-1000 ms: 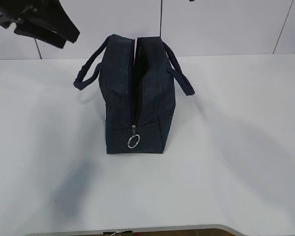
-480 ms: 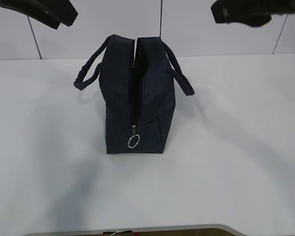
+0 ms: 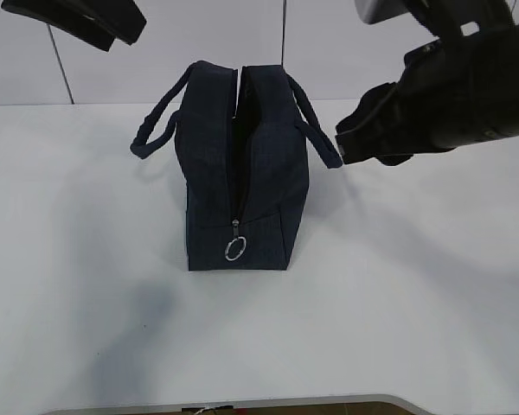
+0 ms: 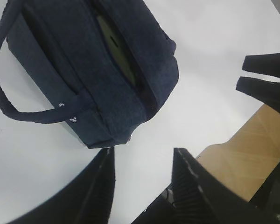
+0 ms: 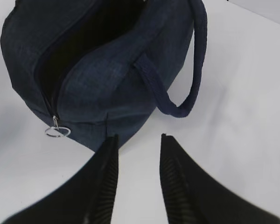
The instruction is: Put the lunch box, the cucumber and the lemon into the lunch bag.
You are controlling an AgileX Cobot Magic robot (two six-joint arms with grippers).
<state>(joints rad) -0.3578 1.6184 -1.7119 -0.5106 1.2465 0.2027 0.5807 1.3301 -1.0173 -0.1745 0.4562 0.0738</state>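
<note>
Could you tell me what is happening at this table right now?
A two-armed robot is working around a navy lunch bag standing on the white table, its zipper open along the top. Both grippers are empty with fingers apart: the left gripper hangs high to the left of the bag, the right gripper near its handle. Something pale green shows through the opening; no food lies outside.

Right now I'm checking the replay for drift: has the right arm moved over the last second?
Yes. The right gripper has entered from the upper right and come down leftward, toward the lunch bag handle.
</note>
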